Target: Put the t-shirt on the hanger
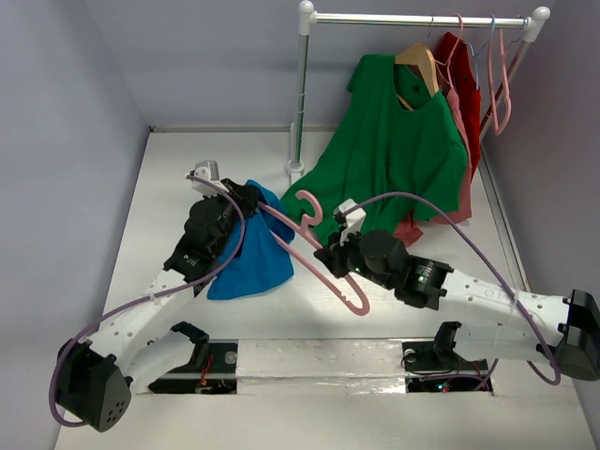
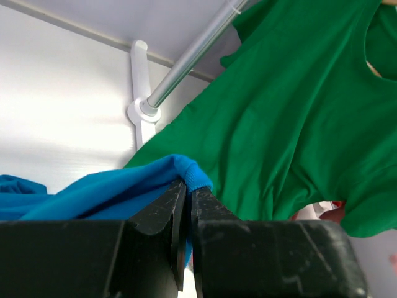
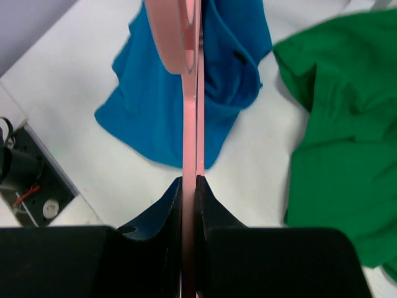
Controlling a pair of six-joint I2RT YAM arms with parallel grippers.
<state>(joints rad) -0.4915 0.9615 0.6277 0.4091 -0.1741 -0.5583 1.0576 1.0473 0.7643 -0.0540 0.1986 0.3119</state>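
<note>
Worktop (image 1: pixel 169 178), left-centre of frame: blue t-shirt (image 1: pixel 253 262) heaped, top edge pinched in fully closed left hand (image 1: pixel 247 196). Pink hanger (image 1: pixel 349 292) mid-frame (hook upward), upper-left end meeting shirt, gripped by right hand (image 1: pixel 332 255), jaws nearly closed on its arm.

My top camera sits high above the near edge of the surface (image 1: pixel 309 323), looking down and forward across all of it. It sees the t-shirt (image 1: pixel 253 262) from afar, left of centre. The camera on my left hand (image 2: pixel 188 189) rides right at the t-shirt's edge, very close. It looks nearly level past the t-shirt toward the green shirt (image 2: pixel 279 124) and the rack pole (image 2: pixel 192 59) beyond. The camera on my right hand (image 3: pixel 189 183) looks along the hanger (image 3: pixel 192 124), tilted down at the t-shirt from somewhat farther off. All three views share the t-shirt and the green shirt beside it. The top and left views also share the pole.
</note>
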